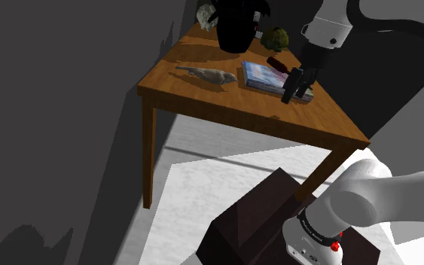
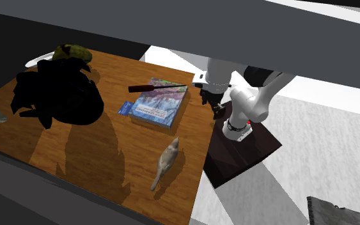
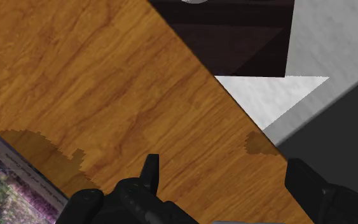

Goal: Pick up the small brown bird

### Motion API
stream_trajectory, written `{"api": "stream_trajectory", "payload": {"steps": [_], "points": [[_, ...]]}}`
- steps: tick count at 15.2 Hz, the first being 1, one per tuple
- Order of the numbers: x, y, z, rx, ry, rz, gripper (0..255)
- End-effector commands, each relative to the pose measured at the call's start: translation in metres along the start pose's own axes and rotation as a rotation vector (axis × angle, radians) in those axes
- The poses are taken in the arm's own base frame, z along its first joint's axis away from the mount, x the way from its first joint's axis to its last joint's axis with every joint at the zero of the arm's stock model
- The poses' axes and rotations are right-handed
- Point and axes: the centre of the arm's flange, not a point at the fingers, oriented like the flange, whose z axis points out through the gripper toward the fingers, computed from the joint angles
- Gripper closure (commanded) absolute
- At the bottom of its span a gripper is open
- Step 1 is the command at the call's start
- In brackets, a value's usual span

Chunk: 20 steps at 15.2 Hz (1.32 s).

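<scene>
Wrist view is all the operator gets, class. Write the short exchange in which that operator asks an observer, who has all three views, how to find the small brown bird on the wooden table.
Operator: I see wood grain, a book's corner and my own fingers. Where is the bird?
Observer: The bird lies on the table, on the shoulder view's left of the book.
Operator: And where am I against that?
Observer: The gripper hangs by the book's edge away from the bird, on the shoulder view's right, so the book lies between you and it.
</scene>
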Motion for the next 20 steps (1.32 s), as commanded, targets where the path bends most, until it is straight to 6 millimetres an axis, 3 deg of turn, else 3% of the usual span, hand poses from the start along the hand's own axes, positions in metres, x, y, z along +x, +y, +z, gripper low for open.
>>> {"api": "stream_trajectory", "payload": {"steps": [1, 10, 20], "points": [[0.0, 0.0, 0.0, 0.0, 0.0, 0.0, 0], [0.114, -0.034, -0.009, -0.008, -0.001, -0.14, 0], [0.233, -0.09, -0.018, -0.018, -0.002, -0.295, 0]]}}
